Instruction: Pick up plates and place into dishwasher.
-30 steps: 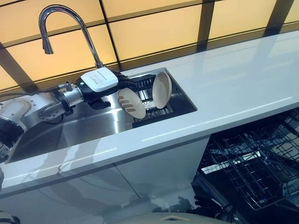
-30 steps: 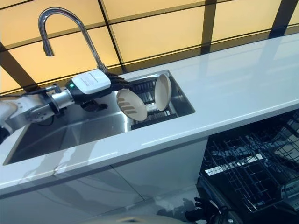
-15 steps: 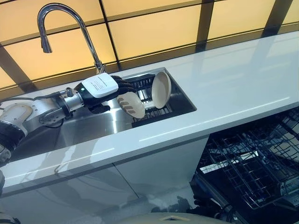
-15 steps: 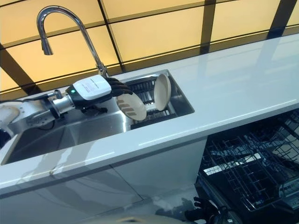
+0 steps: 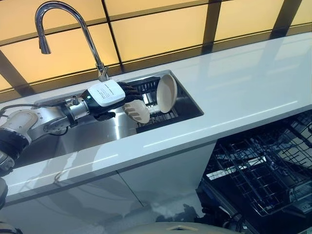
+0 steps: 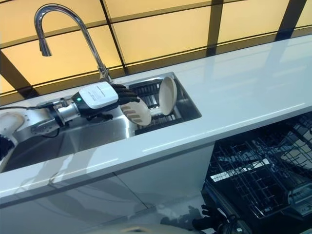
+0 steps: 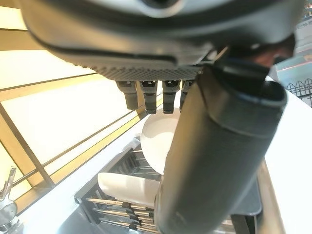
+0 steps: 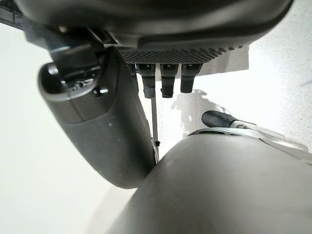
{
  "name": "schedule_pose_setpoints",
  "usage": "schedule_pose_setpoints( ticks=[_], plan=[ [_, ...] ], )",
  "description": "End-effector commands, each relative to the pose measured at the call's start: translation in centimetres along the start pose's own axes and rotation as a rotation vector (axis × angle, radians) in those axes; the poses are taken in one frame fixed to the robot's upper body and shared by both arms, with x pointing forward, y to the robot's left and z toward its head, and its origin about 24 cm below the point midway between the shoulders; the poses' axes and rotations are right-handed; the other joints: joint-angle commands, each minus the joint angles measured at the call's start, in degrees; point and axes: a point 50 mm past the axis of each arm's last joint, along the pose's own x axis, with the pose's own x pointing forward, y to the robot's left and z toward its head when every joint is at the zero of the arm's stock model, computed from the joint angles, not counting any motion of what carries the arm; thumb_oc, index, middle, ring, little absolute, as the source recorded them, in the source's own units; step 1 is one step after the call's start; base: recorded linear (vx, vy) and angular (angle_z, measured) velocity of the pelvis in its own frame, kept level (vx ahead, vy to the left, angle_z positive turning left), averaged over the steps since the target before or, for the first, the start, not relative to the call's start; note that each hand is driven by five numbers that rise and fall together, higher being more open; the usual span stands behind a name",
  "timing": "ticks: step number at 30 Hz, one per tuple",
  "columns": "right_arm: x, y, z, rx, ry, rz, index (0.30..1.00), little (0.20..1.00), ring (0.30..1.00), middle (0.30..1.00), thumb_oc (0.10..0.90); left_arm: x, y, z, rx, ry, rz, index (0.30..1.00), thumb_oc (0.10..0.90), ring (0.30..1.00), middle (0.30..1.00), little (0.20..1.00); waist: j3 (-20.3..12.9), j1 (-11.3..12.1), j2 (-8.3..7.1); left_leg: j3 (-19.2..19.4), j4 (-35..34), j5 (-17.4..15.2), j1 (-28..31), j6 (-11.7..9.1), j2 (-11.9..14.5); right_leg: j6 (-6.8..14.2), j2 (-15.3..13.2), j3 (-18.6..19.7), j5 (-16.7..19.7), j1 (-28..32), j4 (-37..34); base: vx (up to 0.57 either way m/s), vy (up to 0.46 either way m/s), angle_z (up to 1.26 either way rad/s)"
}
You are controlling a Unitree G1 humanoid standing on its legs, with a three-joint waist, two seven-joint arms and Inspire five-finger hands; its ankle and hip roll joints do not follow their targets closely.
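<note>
a white counter (image 5: 243, 92) is seen running along the window wall, with a steel sink (image 5: 92, 134) set into it. a curved tap (image 5: 73, 29) is mounted at the sink's back edge. a dark rack (image 5: 156, 114) is seated in the sink's right end, and two plates (image 5: 165, 92) are stood in it.

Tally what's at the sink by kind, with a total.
Plates: 2, one by the left robot hand, one upright in the rack.
Racks: 1.
Taps: 1.
Sinks: 1.
Total: 5.
</note>
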Motion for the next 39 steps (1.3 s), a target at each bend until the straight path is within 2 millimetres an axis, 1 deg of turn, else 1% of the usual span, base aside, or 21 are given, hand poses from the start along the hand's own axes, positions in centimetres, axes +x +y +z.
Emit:
schedule_pose_setpoints(
  ticks=[1, 7, 20, 27, 34, 36, 39],
  plan=[
    [-0.4, -1.4, -0.8, -0.026, 0.008, -0.024, 0.900, 0.900, 0.900, 0.900, 0.800, -1.5, 5.9, -4.5, 0.102, 0.203, 0.289, 0.900, 0.800, 0.900, 0.900, 0.900, 0.59, -0.84, 0.33, 6.69, 0.43, -9.82, 2.20, 4.02, -4.18, 3.72, 2.49, 5.95, -3.72, 1.19, 0.33, 0.02, 0.042, -0.08],
    [-0.5, -1.8, -0.7, -0.018, 0.001, -0.034, 0.900, 0.900, 0.900, 0.900, 0.800, -1.2, 5.6, -4.5, 0.129, 0.201, 0.273, 0.900, 0.800, 0.900, 0.900, 0.900, 1.02, -1.20, 0.37, 7.35, 0.43, -9.97, 2.47, 4.10, -4.10, 3.97, 2.43, 6.25, -3.48, 1.25, 0.33, 0.02, 0.029, -0.07],
    [-0.7, -2.1, -0.9, -0.017, -0.003, -0.039, 0.900, 0.900, 0.900, 0.900, 0.800, -1.3, 4.8, -4.9, 0.167, 0.223, 0.258, 0.900, 0.800, 0.900, 0.900, 0.900, 1.44, -1.98, 0.51, 8.35, 0.43, -10.24, 2.68, 4.25, -3.98, 4.23, 2.35, 6.88, -3.24, 1.15, 0.33, 0.02, 0.011, -0.05],
    [-0.8, -2.9, -0.8, -0.015, -0.012, -0.048, 0.900, 0.900, 0.900, 0.900, 0.800, -0.9, 4.6, -5.4, 0.189, 0.250, 0.244, 0.900, 0.800, 0.900, 0.900, 0.900, 2.22, -3.00, 0.57, 9.09, 0.43, -10.30, 2.55, 4.16, -3.84, 4.34, 2.36, 7.61, -3.00, 0.79, 0.33, 0.04, 0.028, -0.02],
    [-1.0, -3.6, -0.7, 0.001, -0.022, -0.065, 0.900, 0.900, 0.900, 0.900, 0.800, -0.8, 4.0, -5.8, 0.176, 0.284, 0.222, 0.900, 0.800, 0.900, 0.900, 0.900, 2.95, -3.61, 0.48, 9.42, 0.43, -10.35, 2.17, 4.25, -3.76, 4.44, 2.47, 8.38, -2.75, 0.17, 0.33, 0.02, 0.025, -0.08],
    [-1.1, -3.7, -0.7, 0.000, -0.024, -0.067, 0.900, 0.900, 0.900, 0.900, 0.800, -1.0, 3.3, -5.8, 0.168, 0.298, 0.209, 0.900, 0.800, 0.900, 0.900, 0.900, 3.07, -3.88, 0.46, 9.71, 0.43, -10.37, 2.05, 4.21, -3.72, 4.50, 2.44, 8.58, -2.73, 0.01, 0.33, 0.02, 0.027, -0.05],
    [-1.1, -4.0, -0.6, -0.003, -0.028, -0.070, 0.900, 0.900, 0.900, 0.900, 0.800, -0.9, 3.3, -6.0, 0.159, 0.320, 0.209, 0.900, 0.800, 0.900, 0.900, 0.900, 3.43, -4.06, 0.48, 9.81, 0.43, -10.30, 1.89, 4.22, -3.71, 4.50, 2.44, 8.74, -2.61, -0.18, 0.33, 0.01, 0.034, -0.05]
  ],
)
